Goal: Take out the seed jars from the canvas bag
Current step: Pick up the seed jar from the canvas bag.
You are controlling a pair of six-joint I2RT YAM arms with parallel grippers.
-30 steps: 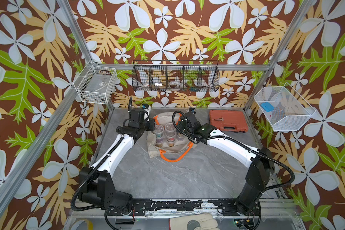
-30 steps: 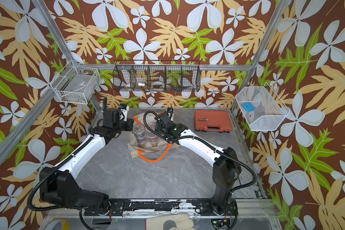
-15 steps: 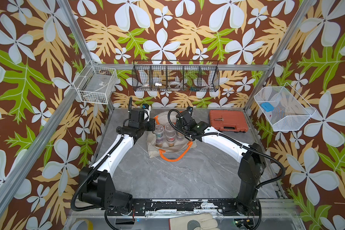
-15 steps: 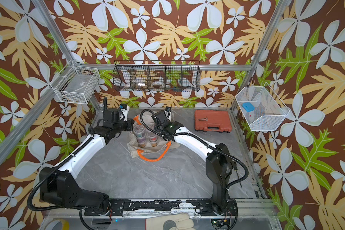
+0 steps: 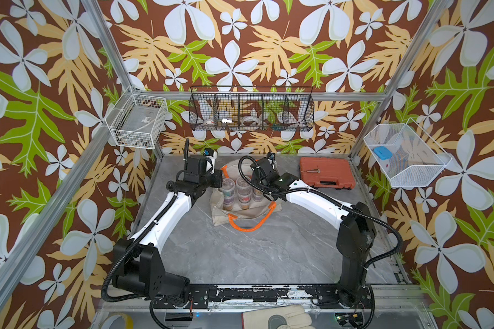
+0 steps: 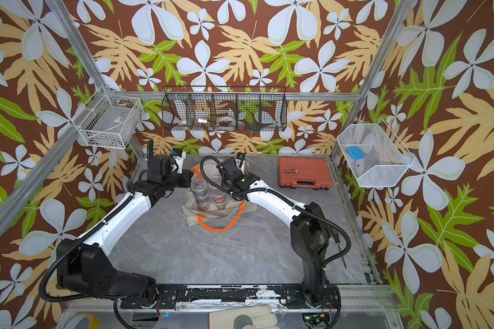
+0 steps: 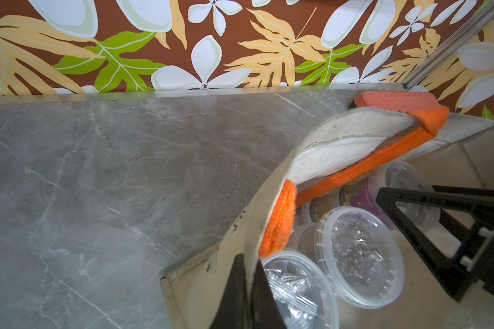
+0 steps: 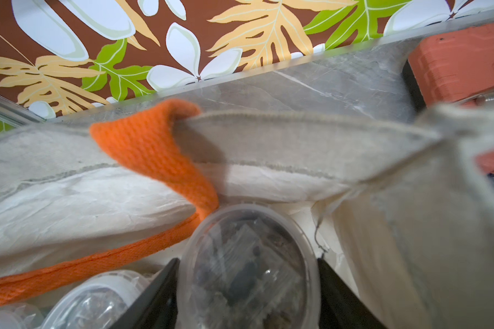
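Observation:
The beige canvas bag [image 5: 248, 212] with orange handles lies open at the back middle of the table, in both top views. Several clear seed jars [image 5: 228, 189] stand stacked inside it. My left gripper [image 7: 248, 265] is shut on the bag's cloth rim [image 7: 268, 205] and holds it up beside an orange handle end. More lidded seed jars [image 7: 357, 250] sit just inside that rim. My right gripper [image 8: 247, 263] is inside the bag's mouth, shut on one seed jar [image 8: 248, 284] with dark seeds, one finger pressed against each side of it.
An orange-red tool case [image 5: 327, 172] lies right of the bag at the back. Wire baskets hang on the walls: white at left [image 5: 137, 122], black at the back [image 5: 251, 109], white at right [image 5: 402, 155]. A work glove [image 5: 277, 319] lies past the front rail.
My right gripper has reached further left into the bag and closed on a seed jar. The left gripper has kept its hold on the bag's rim.

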